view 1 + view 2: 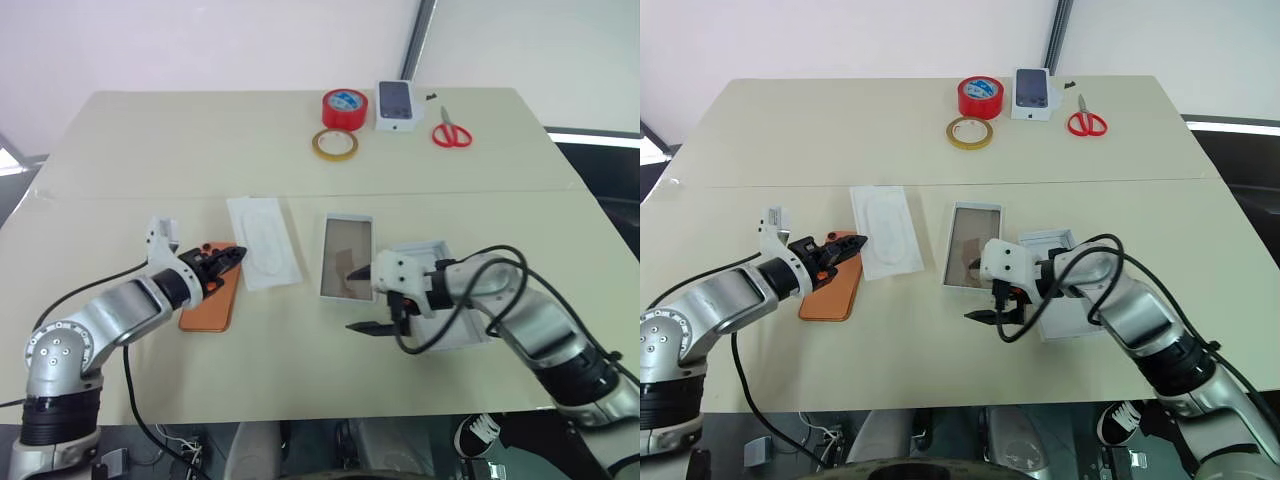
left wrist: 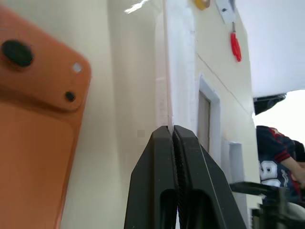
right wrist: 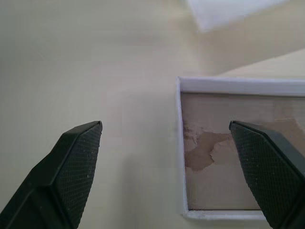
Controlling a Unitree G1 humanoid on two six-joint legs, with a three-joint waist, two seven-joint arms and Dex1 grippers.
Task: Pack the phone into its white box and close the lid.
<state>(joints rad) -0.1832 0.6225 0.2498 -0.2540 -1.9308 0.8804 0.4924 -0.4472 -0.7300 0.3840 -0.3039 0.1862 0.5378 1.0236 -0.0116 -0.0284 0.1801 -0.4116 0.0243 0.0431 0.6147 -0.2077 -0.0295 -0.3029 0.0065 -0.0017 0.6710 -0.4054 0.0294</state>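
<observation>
On a cream table (image 1: 300, 380) with a wide bare front strip, the orange phone (image 1: 208, 300) lies camera side up, still outside the white box (image 1: 346, 257), which sits open just beside the thin white insert (image 1: 264, 241). The left gripper (image 1: 236, 257) hovers over the phone's far end with its black fingers pressed together on the insert's edge. The right gripper (image 1: 362, 299) stands spread wide at the box's near corner, one fingertip (image 1: 357, 273) over the brown-lined floor, the other over bare table, holding nothing. A second white tray (image 1: 452, 300) is half hidden behind that arm. Along the far edge sit red tape (image 1: 344, 108), tan tape (image 1: 334, 144), red scissors (image 1: 450, 131) and a small phone-picture box (image 1: 396, 105); no lettering is legible.
</observation>
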